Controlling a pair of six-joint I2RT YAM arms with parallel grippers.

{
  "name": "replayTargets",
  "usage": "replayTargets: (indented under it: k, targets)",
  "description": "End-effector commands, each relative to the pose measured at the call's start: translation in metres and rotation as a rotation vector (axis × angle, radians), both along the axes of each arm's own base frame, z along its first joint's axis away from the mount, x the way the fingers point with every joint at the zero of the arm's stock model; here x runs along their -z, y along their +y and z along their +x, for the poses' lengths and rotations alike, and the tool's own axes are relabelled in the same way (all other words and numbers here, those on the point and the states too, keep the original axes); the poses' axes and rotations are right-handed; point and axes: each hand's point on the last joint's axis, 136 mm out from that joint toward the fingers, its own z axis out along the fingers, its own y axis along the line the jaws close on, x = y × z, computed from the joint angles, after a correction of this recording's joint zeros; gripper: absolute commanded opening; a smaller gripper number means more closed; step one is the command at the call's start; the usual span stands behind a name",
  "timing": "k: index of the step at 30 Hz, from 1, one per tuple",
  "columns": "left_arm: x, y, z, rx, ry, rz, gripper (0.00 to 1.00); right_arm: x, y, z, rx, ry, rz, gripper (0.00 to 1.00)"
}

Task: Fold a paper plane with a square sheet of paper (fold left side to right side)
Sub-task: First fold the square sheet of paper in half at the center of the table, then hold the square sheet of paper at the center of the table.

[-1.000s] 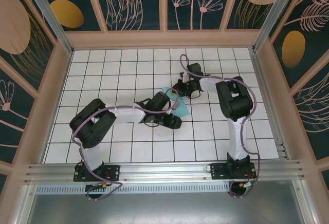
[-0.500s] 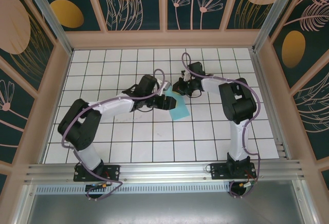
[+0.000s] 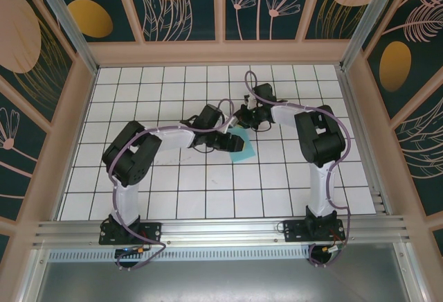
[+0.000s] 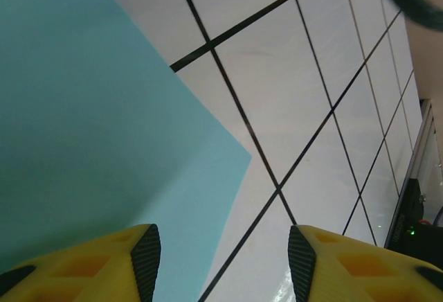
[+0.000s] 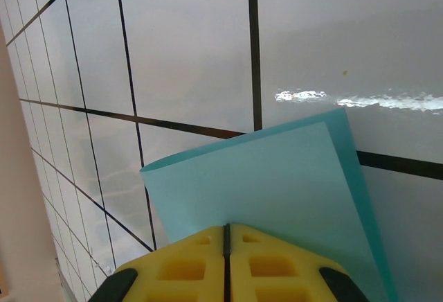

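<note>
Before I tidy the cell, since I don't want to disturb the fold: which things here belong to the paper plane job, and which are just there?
Part of the job: turquoise paper, folded over; left gripper, open over its edge; right gripper, shut at its edge.
Just there: tiled table; flowered wall panels.

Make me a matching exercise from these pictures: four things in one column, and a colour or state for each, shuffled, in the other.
Things:
1. left claw
2. right claw
3. square sheet of paper
4. grid lines

Colour or state:
A. black
B. shut on the sheet
C. light turquoise
D. open, nothing between the fingers

Pairs: 1-D, 2-B, 3-C, 4-A
</note>
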Motion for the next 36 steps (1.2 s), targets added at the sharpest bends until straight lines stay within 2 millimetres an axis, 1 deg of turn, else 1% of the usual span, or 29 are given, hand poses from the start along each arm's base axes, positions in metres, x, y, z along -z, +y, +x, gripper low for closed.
replayTargets:
  k: [1,5,8,11,12,14,16,19,22,24,27,32,34,36]
  targets:
    - [0.008,-0.006,0.004,0.003,-0.008,0.005,0.54,-0.020,0.008,0.003,-0.010,-0.024,0.043,0.11]
    - [0.021,0.000,0.003,-0.009,0.006,0.045,0.53,-0.037,0.006,0.007,-0.007,-0.058,0.054,0.11]
    - [0.026,0.002,0.002,-0.013,0.012,0.059,0.53,-0.059,-0.005,0.011,0.011,-0.106,0.049,0.13]
    - [0.027,0.003,0.001,-0.015,0.012,0.066,0.53,-0.076,-0.026,0.006,0.036,-0.141,0.023,0.15]
    - [0.027,0.004,0.001,-0.018,0.011,0.069,0.53,-0.079,-0.034,0.002,0.045,-0.149,0.009,0.15]
    - [0.026,0.003,0.001,-0.016,0.010,0.069,0.53,-0.079,-0.052,-0.011,0.066,-0.146,-0.017,0.14]
    - [0.025,0.003,0.002,-0.020,0.008,0.070,0.53,-0.074,-0.068,-0.030,0.085,-0.125,-0.041,0.12]
    - [0.025,0.004,0.001,-0.022,0.005,0.077,0.53,-0.060,-0.082,-0.060,0.084,-0.083,-0.068,0.09]
    - [0.025,0.005,0.002,-0.026,0.003,0.085,0.53,-0.049,-0.081,-0.089,0.072,-0.045,-0.037,0.02]
    - [0.025,0.005,0.003,-0.028,0.000,0.089,0.53,-0.040,-0.076,-0.102,0.063,-0.016,-0.012,0.00]
    - [0.024,0.006,0.003,-0.031,-0.003,0.092,0.53,-0.026,-0.068,-0.111,0.051,0.014,-0.009,0.00]
    - [0.023,0.006,0.003,-0.030,-0.005,0.094,0.53,-0.012,-0.052,-0.109,0.021,0.043,-0.007,0.00]
    - [0.023,0.006,0.003,-0.032,-0.004,0.094,0.53,-0.006,-0.049,-0.109,0.010,0.052,-0.026,0.00]
    - [0.021,0.005,0.004,-0.039,0.000,0.088,0.53,0.005,-0.052,-0.111,0.012,0.079,-0.063,0.00]
